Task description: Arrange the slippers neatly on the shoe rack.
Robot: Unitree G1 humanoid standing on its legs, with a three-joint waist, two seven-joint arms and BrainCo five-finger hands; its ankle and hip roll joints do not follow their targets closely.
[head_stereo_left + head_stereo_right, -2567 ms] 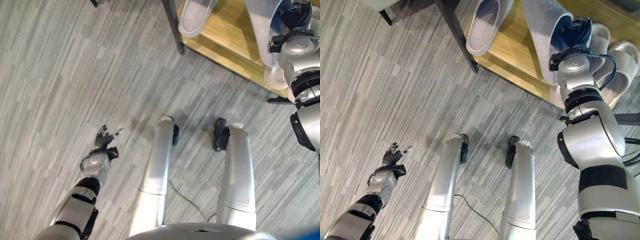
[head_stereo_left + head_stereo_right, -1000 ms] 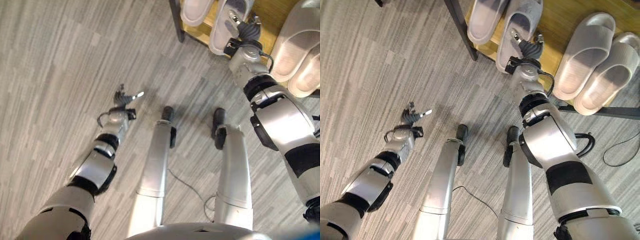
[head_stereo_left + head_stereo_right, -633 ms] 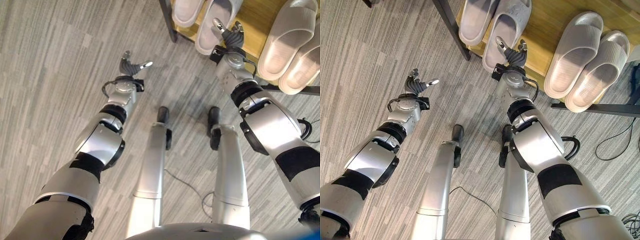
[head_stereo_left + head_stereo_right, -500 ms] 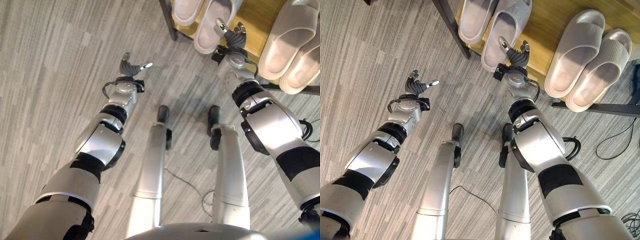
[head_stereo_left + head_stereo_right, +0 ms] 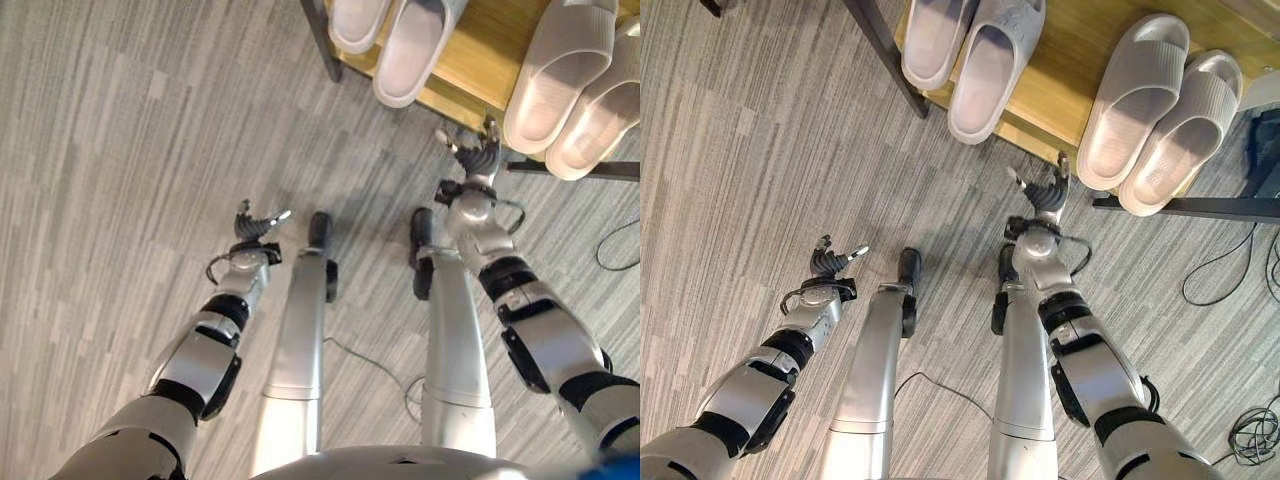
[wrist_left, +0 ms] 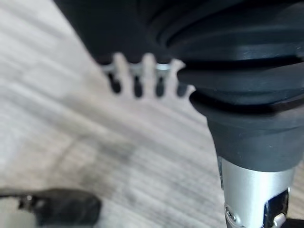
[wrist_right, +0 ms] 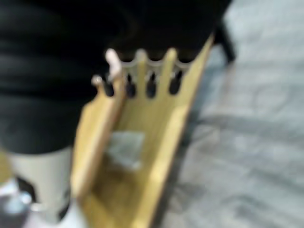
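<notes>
Right eye view: four slippers on one shoe rack.

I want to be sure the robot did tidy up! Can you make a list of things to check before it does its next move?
1. Four slippers on the shoe rack: ok, left pair and right pair all rest on the wooden shelf.
2. Pairs side by side: ok, each pair lies close together, toes the same way.
3. Heels fully on the shelf: not ok, some heels stick out over the front edge.
4. Right hand empty: ok, fingers spread, just in front of the rack, holding nothing.
5. Left hand empty: ok, relaxed over the floor.
6. Slippers left on the floor: cannot tell beyond what shows.
</notes>
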